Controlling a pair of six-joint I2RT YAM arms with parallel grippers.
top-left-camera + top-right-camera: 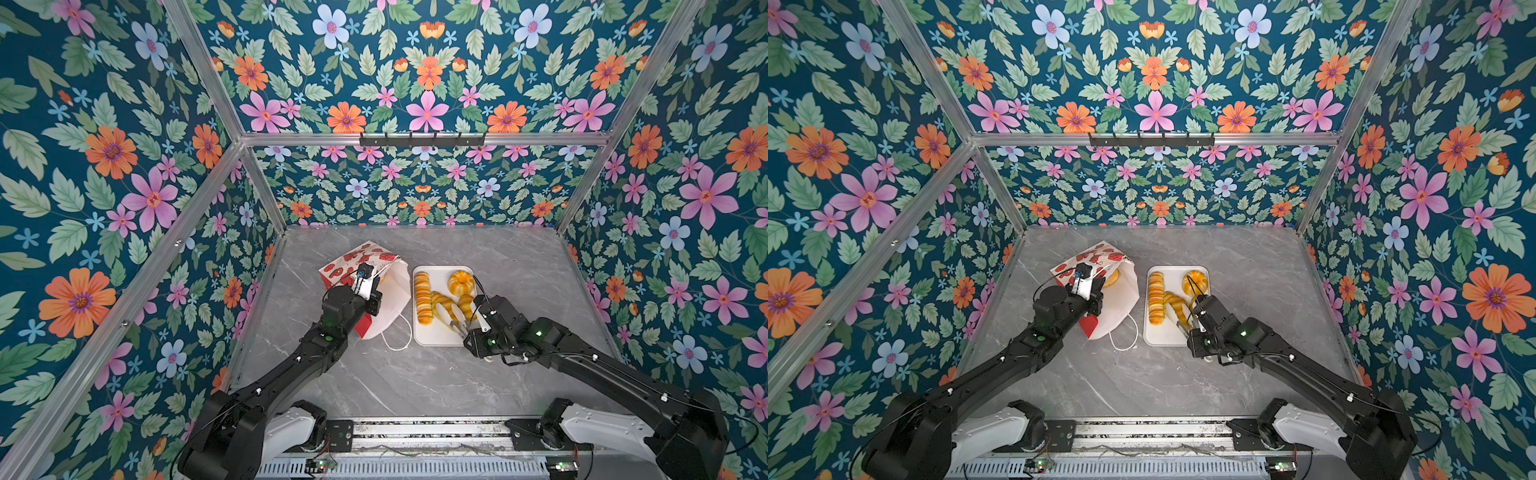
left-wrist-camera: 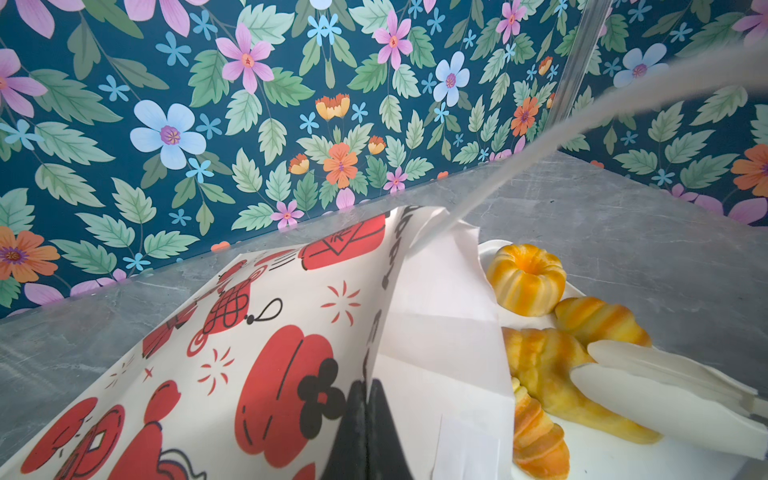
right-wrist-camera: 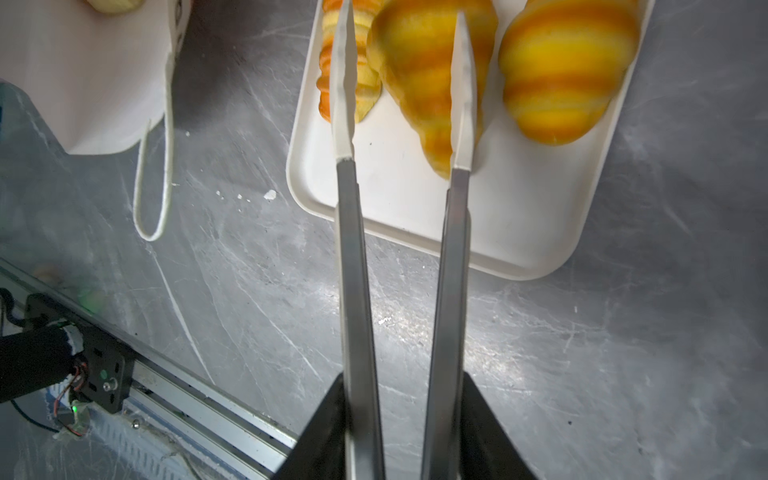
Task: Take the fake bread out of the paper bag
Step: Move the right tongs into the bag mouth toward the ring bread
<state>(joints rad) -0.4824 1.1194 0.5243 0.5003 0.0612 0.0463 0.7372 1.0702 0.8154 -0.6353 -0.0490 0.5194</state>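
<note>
The paper bag (image 1: 392,297), beside the tray (image 3: 519,232), is pinched at its rim by the left gripper (image 2: 365,411), fingers pressed together; one bun (image 1: 1111,277) lies inside. Tongs (image 3: 351,270), clamped in the right gripper (image 3: 405,424), straddle a croissant (image 3: 428,62) on the tray; they should be spread wide, then lifted straight.

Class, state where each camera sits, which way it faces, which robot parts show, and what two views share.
Both top views: overhead, behind robot, looking down on table; left arm, right arm show.
Left wrist: on left arm, facing paper bag; left end effector shows.
Right wrist: on right arm, facing tray along tongs; right end effector shows.
Shared by wrist views: croissant.
</note>
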